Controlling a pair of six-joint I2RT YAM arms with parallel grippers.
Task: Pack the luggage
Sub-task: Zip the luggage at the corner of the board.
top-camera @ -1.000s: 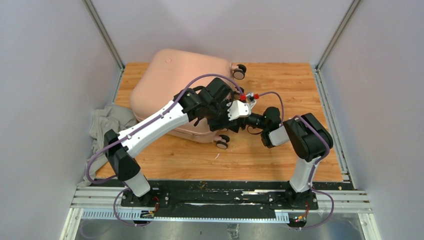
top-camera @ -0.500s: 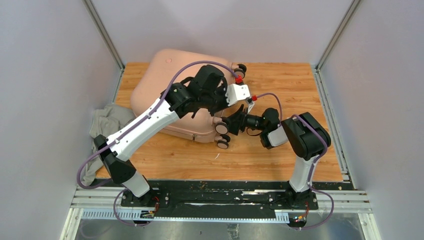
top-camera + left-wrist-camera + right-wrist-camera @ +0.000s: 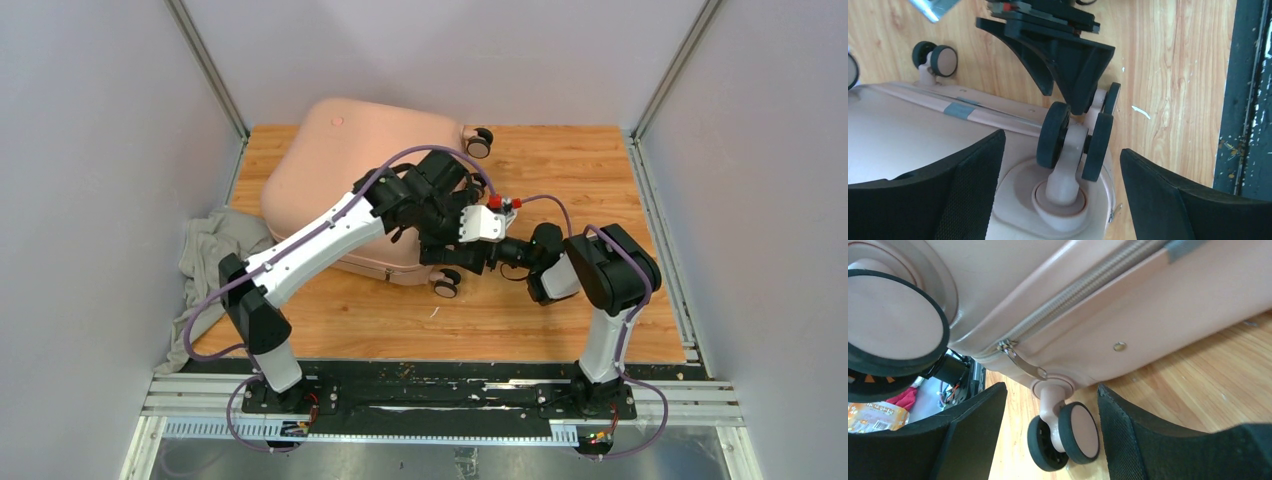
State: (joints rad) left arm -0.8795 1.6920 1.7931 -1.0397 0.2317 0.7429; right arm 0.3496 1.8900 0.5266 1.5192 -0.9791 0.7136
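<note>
On the left rear part of the light wooden bench [image 3: 560, 320] lies the pale pink hard-shell suitcase [image 3: 340, 170], flat on one broad side with its two shells shut together. Its rounded corners carry black-tyred double spinner wheels. One far wheel [image 3: 479, 142] sticks out at the back right corner. At the near right corner one double wheel sits on the upper shell and another just above the bench.

Both arms meet at that near right corner. The left arm reaches across the top of the shell, and the left end effector [image 3: 1060, 145] points down at the upper double wheel [image 3: 1073, 140]. Its two black fingers [image 3: 968, 185] stand wide apart on either side of the wheel without touching it, so it is released and grasps nothing.

The right arm comes in low from the right. The right end effector [image 3: 1050, 387] is also released, with its padded fingers [image 3: 1143, 430] spread. The lower double wheel [image 3: 1065, 437] and the metal zipper pull [image 3: 1023, 362] lie in the gap between them, and the fingers do not close on either. In the left wrist view one of its black fingers reaches the upper wheel; whether it touches cannot be told.

A crumpled grey cloth [image 3: 215, 250] hangs over the bench's left edge, just beside the suitcase.
</note>
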